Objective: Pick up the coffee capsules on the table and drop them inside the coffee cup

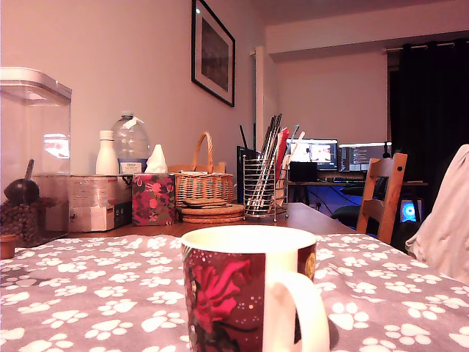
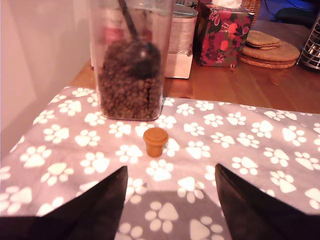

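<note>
Coffee capsule (image 2: 155, 141) stands on the grey paw-print cloth of the worktop (image 2: 260, 150), rim uppermost, ahead of the end effector (image 2: 170, 200) and roughly centred on the gap between its two dark fingers (image 2: 100, 210). No contact: a stretch of bare cloth separates capsule from fingertips. End effector part open, nothing held, nothing between the fingers but cloth.

Just beyond the capsule: clear container (image 2: 131, 55) filled with dark beans, a dark scoop (image 2: 142, 52) resting in them.

Exterior view: capsule (image 1: 6, 246) at the exterior view's far left edge, beside the same container (image 1: 33, 154). Coffee cup (image 1: 253, 290) upright in the foreground, handle toward the camera, well apart from the capsule. End effector not visible in this view.
</note>
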Motion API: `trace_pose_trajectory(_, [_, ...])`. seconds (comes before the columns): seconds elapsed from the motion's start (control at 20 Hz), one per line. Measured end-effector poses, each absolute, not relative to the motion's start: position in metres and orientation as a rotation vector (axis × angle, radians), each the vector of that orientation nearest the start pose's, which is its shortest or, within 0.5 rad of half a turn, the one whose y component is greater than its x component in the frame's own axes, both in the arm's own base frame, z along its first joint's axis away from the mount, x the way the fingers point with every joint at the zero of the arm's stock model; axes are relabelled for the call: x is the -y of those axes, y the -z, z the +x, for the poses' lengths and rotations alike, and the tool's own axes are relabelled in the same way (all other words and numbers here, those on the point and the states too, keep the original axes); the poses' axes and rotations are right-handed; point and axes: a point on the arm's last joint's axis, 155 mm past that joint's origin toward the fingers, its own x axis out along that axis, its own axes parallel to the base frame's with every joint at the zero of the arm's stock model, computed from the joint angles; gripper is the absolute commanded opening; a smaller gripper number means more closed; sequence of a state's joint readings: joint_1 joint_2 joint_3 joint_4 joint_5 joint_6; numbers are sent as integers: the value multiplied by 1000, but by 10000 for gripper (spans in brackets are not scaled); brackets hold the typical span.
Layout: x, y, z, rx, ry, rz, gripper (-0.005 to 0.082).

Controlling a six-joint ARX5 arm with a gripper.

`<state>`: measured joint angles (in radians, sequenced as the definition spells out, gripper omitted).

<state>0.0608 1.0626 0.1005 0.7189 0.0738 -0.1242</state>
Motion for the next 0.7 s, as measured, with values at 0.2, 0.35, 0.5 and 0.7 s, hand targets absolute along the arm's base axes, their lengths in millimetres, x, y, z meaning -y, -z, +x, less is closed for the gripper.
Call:
trace_pose_trajectory(0.2, [-6,-102,332,-238,6,-112,504])
trace_pose_trajectory(0.35, [-4,-95,338,-235,18,-103,504])
trace_pose_trajectory(0.5, [-3,-89,343,-229,25,-103,504])
trace_pose_trajectory(0.7, [-4,-77,349,-235,25,-103,524])
